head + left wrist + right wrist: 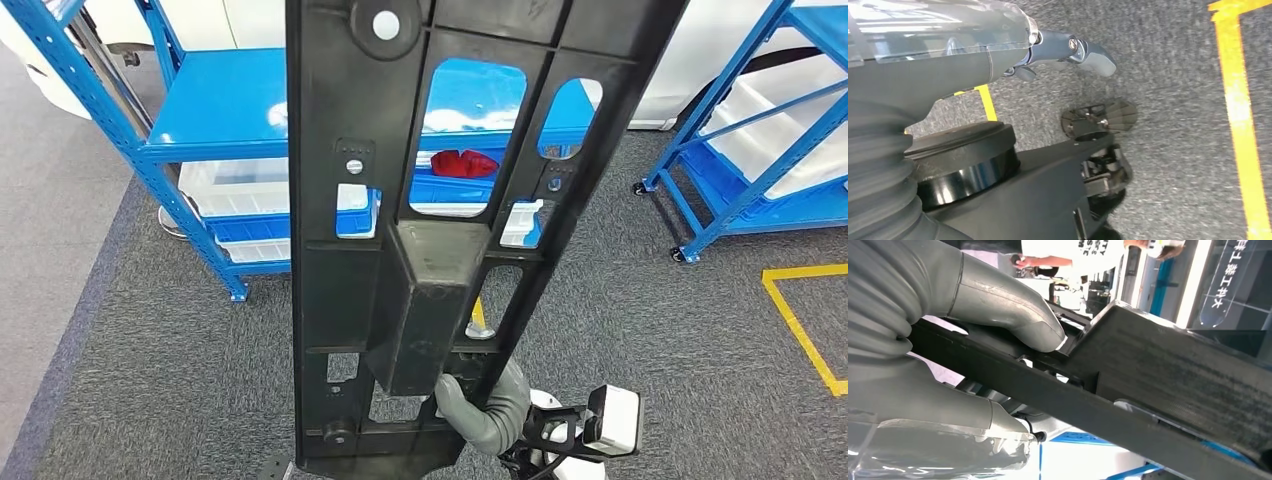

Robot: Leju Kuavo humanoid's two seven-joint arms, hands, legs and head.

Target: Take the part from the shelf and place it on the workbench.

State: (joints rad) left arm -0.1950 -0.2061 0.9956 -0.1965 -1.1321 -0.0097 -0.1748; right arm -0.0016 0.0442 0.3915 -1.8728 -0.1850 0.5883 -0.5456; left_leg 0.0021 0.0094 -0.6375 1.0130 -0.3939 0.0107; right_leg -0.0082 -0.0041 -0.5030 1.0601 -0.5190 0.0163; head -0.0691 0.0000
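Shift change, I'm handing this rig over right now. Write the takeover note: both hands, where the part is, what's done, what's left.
Right hand: grips the black part near its lower end, thumb pressed on its frame; the part stands upright in front of the head camera.
Left hand: hangs over the grey carpet, holding nothing.
Part: a long black plastic panel with cut-outs, already off the shelf. Blue shelving stands beyond it, across the carpet.
Done: the pick.
Left: carry the part to the workbench and set it down.
Note: a person stands nearby.

Blue shelf (215,115) stands on grey carpet (150,380) holding white bins (235,190).
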